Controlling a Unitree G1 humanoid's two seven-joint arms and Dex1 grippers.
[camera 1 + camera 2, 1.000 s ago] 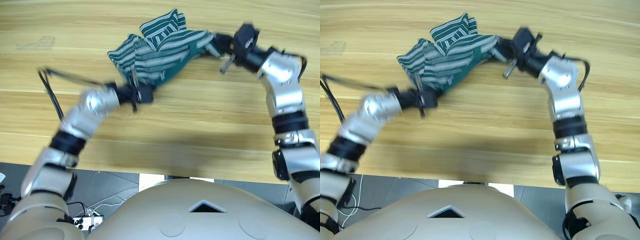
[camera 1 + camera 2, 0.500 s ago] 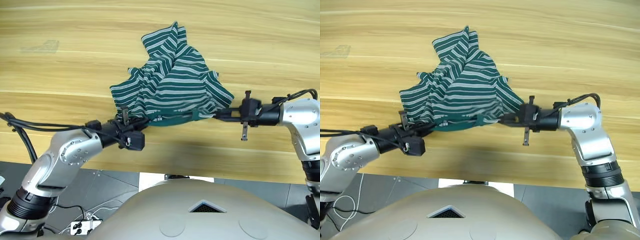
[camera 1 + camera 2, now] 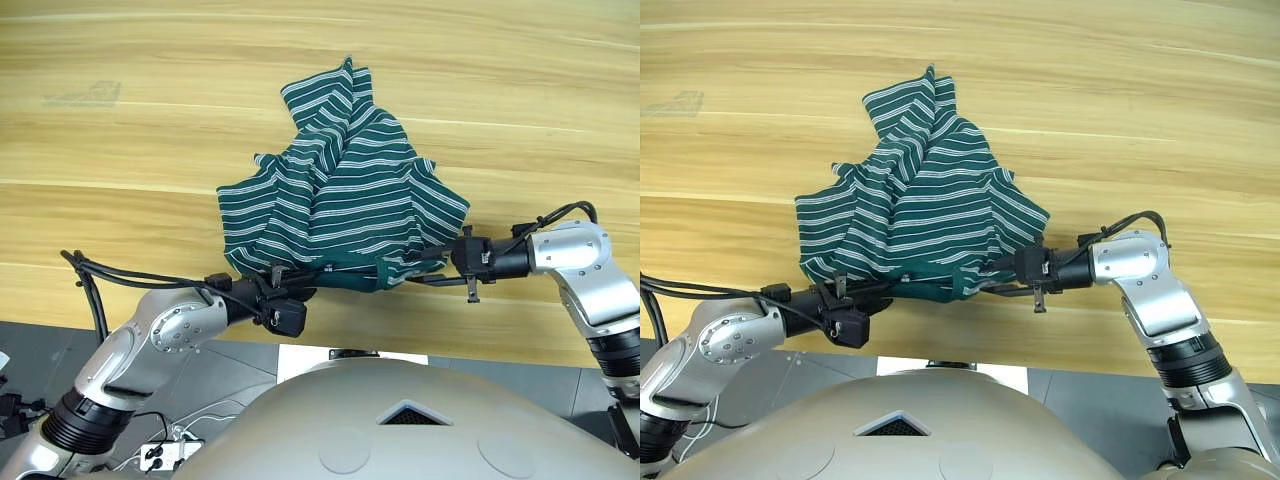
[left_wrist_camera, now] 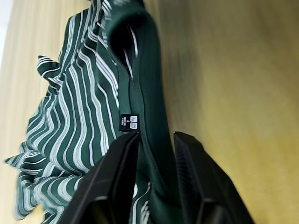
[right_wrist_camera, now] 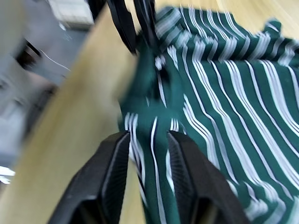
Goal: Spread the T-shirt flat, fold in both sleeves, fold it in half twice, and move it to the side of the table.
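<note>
The green T-shirt (image 3: 340,195) with white stripes lies bunched on the wooden table (image 3: 120,150), its lower part near the front edge and a crumpled part pointing to the far side. My left gripper (image 3: 298,276) is at the front edge, shut on the dark green band of the T-shirt (image 4: 149,112) beside a small label. My right gripper (image 3: 428,267) is shut on the striped cloth (image 5: 210,107) at the shirt's right front corner. The band between the two grippers (image 3: 940,285) sags a little.
The table's front edge (image 3: 500,355) runs just below both grippers, with dark floor, cables and a power strip (image 3: 175,450) under it. Bare wood lies left, right and beyond the shirt. A faint mark (image 3: 80,93) shows at the far left.
Both grippers pulled the shirt from the far middle of the table to the front edge, spreading it. Since then they have drawn closer together and the cloth has stayed about as spread as it was.
</note>
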